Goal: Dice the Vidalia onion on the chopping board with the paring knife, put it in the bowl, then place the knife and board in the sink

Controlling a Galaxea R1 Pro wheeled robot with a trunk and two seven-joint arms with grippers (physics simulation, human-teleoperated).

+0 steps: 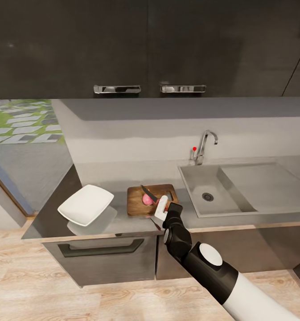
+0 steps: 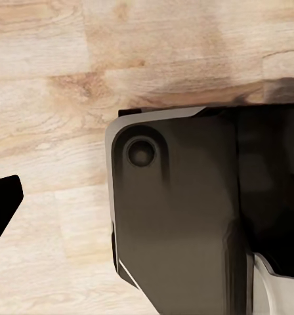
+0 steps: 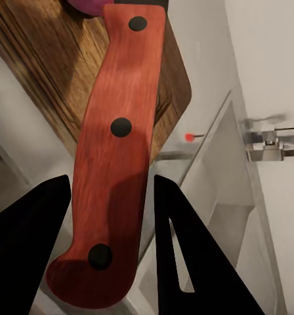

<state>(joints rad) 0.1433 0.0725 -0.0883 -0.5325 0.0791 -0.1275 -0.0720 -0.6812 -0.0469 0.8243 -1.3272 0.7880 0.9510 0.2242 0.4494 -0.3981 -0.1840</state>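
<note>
Right gripper (image 3: 111, 216): black fingers on both sides of red wooden handle of small paring knife (image 3: 117, 151), looks closed on it, holding it. Dark blade rests on pink onion (image 1: 147, 199) on brown wooden chopping board (image 1: 136, 203). You press blade straight down through onion, keep it over board. Board sits near front edge of grey worktop (image 1: 105, 176); don't push it off. White square bowl (image 1: 85, 204) close on one side, grey steel sink (image 1: 203, 189) on other. Left gripper: can't tell
</note>
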